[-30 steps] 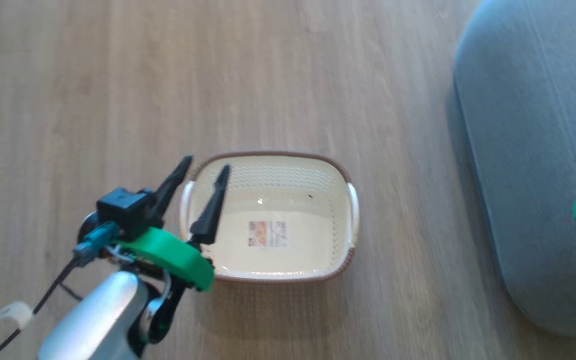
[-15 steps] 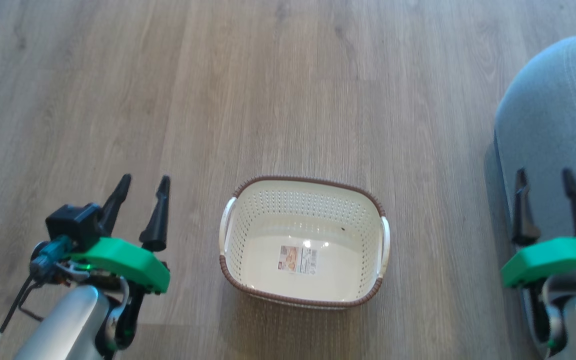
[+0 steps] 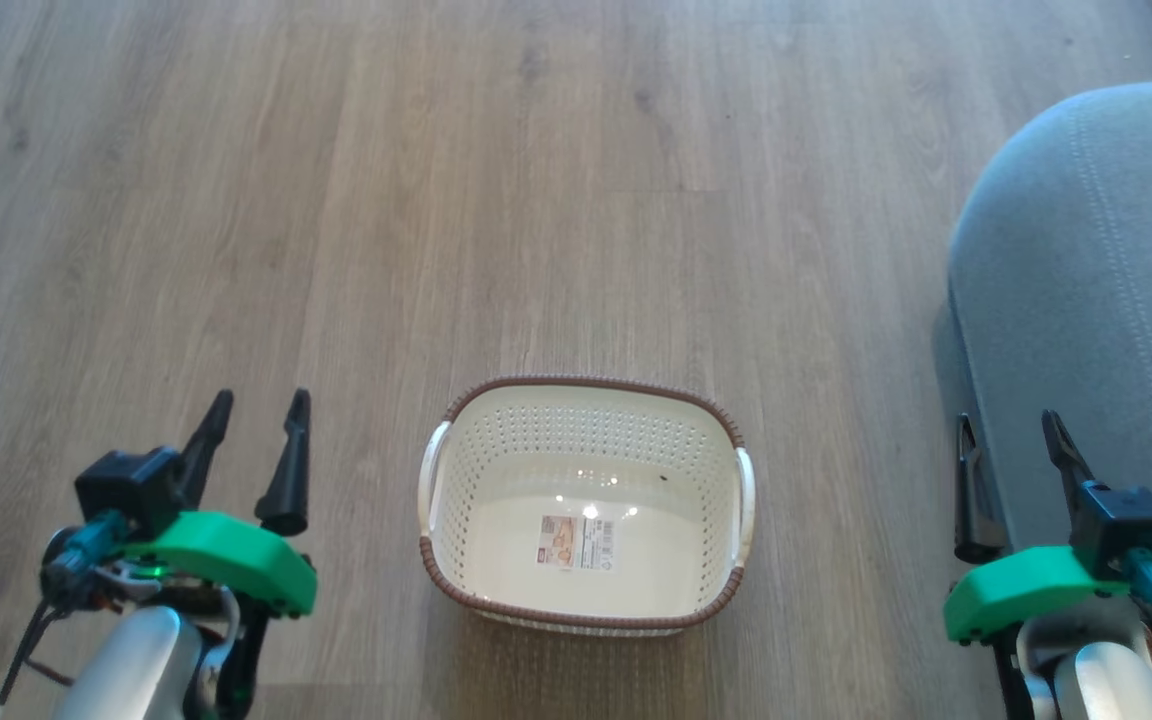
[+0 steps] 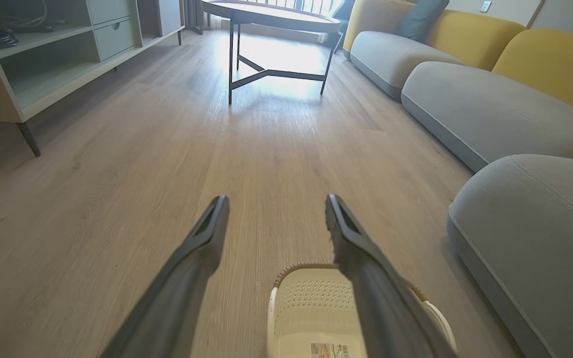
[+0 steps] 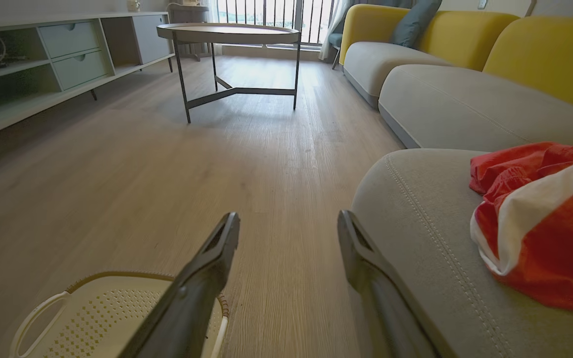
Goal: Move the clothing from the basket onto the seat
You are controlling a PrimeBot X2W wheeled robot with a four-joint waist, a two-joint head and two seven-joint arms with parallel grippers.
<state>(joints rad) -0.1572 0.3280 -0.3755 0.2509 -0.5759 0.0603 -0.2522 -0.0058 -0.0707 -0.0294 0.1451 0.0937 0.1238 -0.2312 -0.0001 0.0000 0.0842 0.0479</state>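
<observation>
While my left gripper (image 3: 262, 397) and right gripper (image 3: 1007, 418) stand wide open, clothing (image 5: 540, 238) lies on the seat (image 5: 416, 223), basket (image 3: 586, 381) on the floor (image 3: 536, 200).

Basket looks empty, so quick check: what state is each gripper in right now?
Left gripper: open, holding nothing, left of the basket.
Right gripper: open, holding nothing, by the seat edge.

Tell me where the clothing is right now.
The clothing lies on the seat, at the right of the right wrist view, right of the right pincer; the basket on the floor holds none.
</observation>
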